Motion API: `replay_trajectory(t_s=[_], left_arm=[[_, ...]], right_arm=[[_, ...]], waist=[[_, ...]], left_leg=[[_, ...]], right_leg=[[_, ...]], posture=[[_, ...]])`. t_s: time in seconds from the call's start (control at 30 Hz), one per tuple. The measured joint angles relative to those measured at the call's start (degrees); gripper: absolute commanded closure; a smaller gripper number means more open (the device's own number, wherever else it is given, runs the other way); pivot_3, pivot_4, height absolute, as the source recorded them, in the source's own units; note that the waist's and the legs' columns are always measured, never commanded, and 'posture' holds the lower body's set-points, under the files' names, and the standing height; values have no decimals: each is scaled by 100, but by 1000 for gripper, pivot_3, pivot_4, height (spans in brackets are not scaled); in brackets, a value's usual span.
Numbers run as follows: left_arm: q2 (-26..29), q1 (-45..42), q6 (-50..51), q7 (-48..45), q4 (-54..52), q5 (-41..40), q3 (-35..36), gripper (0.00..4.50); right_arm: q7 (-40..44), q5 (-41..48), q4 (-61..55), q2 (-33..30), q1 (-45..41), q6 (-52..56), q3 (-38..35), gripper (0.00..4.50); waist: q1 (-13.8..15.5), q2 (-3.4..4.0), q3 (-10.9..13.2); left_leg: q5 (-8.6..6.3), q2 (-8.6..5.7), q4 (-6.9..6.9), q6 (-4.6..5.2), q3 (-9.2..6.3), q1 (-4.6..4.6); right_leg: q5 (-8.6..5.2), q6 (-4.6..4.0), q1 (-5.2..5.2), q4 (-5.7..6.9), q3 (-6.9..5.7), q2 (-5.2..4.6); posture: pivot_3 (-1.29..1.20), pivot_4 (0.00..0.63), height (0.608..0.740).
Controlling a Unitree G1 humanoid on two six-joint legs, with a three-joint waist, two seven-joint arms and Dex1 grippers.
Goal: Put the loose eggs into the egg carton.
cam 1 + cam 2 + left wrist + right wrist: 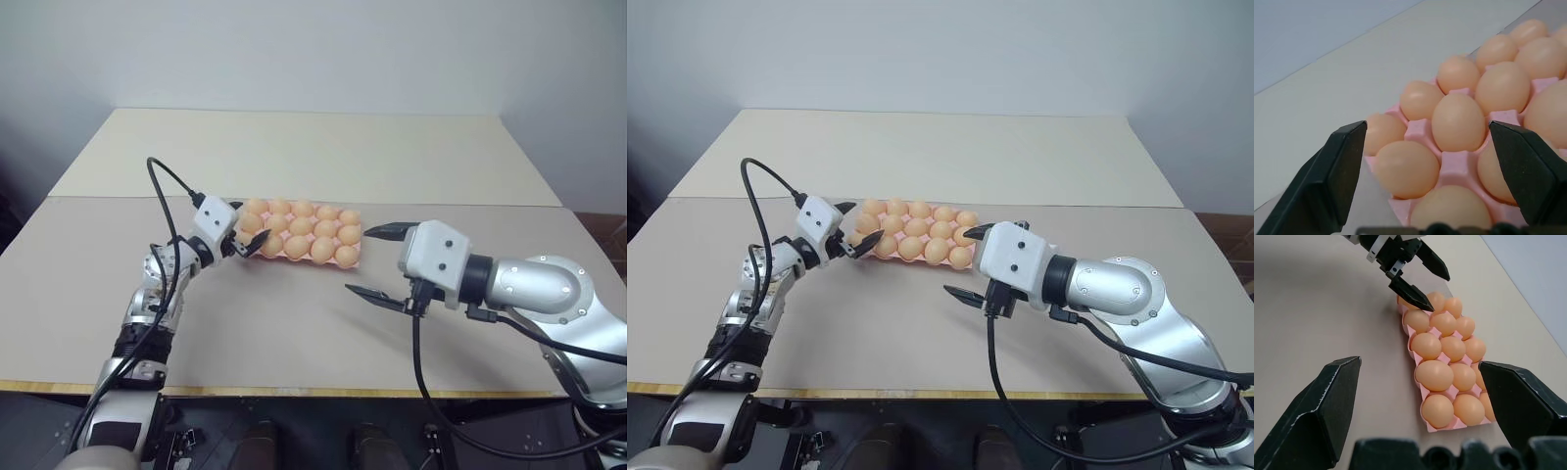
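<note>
The pink egg carton (306,238) is seen on the beige table (294,323), its cups filled with pale orange eggs (1434,375). The left tool (243,238) is held at the carton's left end, fingers spread wide and empty. The right tool (377,262), also spread wide and empty, is held just beside the carton's right end.
</note>
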Motion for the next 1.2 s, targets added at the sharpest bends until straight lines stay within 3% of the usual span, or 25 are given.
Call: replay_trajectory(t_s=[0.13,0.43,0.63,0.93,1.2], left_arm=[[274,613,245,-458,-1015,-459,117,175],[1818,2173,1254,-1809,-3305,-1901,1117,175],[2649,2957,1932,-2451,-3929,-2757,2204,175],[3027,3745,2403,-2819,-4275,-3113,3235,175],[3213,3991,2962,-2863,-4641,-3339,3868,175]], right_arm=[[10,2,12,-1,-26,0,-4,0],[182,149,54,-132,-6,-1,-215,0],[889,796,279,-554,289,-123,-1171,0],[1930,1022,1072,-1276,646,-800,-1810,0],[2557,1025,1533,-1503,1143,-1369,-2122,0]], waist=[[-57,0,0],[-75,2,1],[-30,3,1],[-59,4,2],[-67,4,2]], left_leg=[[0,5,-2,0,1,0],[0,14,-5,0,0,14],[-2,13,-5,2,1,15],[-2,16,-8,3,3,28],[-3,20,-8,4,5,29]], right_leg=[[0,0,-2,0,5,1],[0,-1,7,0,4,0],[0,0,17,-10,-3,-5],[-1,0,28,-11,-2,1],[-1,0,29,-11,0,1]], posture=[[0,150,740],[0,150,740],[0,150,740],[0,150,740],[0,150,740]])
